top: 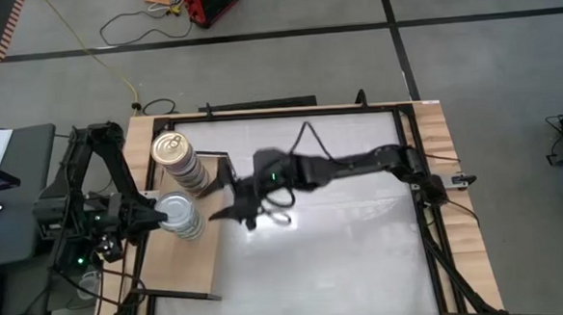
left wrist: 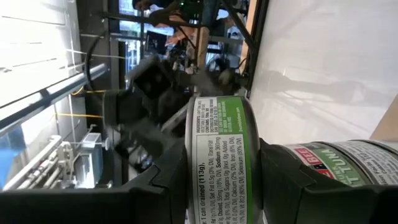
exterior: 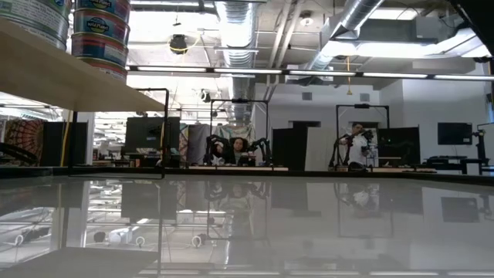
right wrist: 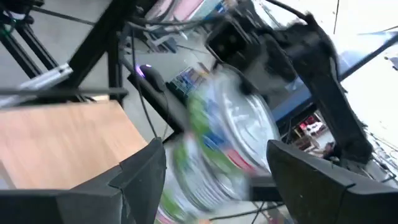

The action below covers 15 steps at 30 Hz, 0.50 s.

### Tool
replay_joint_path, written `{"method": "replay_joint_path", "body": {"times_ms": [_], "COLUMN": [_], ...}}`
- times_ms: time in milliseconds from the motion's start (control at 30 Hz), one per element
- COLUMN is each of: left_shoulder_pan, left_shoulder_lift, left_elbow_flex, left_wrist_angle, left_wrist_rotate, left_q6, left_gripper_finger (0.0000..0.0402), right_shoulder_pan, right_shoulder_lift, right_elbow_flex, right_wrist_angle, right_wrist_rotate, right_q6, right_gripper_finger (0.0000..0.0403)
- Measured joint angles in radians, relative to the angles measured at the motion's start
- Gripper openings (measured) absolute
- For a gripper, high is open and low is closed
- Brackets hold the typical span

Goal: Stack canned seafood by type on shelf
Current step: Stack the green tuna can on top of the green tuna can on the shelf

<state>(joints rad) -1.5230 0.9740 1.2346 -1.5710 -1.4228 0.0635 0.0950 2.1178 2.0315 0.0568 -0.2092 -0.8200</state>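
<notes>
The shelf [top: 186,269], a light wooden board in a black frame, stands along the table's left side and shows from below in the low view [exterior: 69,77]. Two stacks of canned seafood stand on it: a gold-topped stack [top: 173,155] farther back and a silver-topped stack [top: 182,221] nearer [exterior: 100,35]. My left gripper [top: 159,214] [left wrist: 222,186] reaches in from the left, shut on a green-labelled tin [left wrist: 221,143] at the top of the silver stack. My right gripper [top: 224,201] [right wrist: 217,186] stands open just right of that stack, the blurred tins [right wrist: 217,149] ahead of its fingers. My left gripper pinches the green-labelled tin by its two flat faces [left wrist: 193,186], one finger [left wrist: 168,186] on its top and the other [left wrist: 280,180] beneath it. The fingers come in level from the table's left. The tin lies flat above a tuna tin [left wrist: 339,162] of the stack.
The white tabletop [top: 344,241] stretches right of the shelf. The black table frame [top: 259,106] runs along the far edge. A loose black cable loop [top: 280,218] hangs by my right arm. Other workstations and people show in the room beyond [exterior: 355,147].
</notes>
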Motion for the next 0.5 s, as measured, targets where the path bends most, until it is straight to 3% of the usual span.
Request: {"method": "replay_joint_path", "body": {"times_ms": [333, 500], "left_shoulder_pan": [0.016, 0.016], "left_shoulder_lift": [0.001, 0.01], "left_elbow_flex": [0.0, 0.0], "left_wrist_angle": [0.0, 0.042], "left_wrist_rotate": [-0.024, -0.052], "left_q6": [-0.063, -0.109], "left_gripper_finger": [0.014, 0.014], "right_shoulder_pan": [-0.177, -0.222], "right_shoulder_lift": [-0.005, -0.015], "right_elbow_flex": [0.0, 0.001], "right_wrist_angle": [0.023, 0.129], "right_wrist_rotate": [-0.425, -0.456], "right_q6": [0.086, 0.325], "right_gripper_finger": [0.0311, 0.0311]}}
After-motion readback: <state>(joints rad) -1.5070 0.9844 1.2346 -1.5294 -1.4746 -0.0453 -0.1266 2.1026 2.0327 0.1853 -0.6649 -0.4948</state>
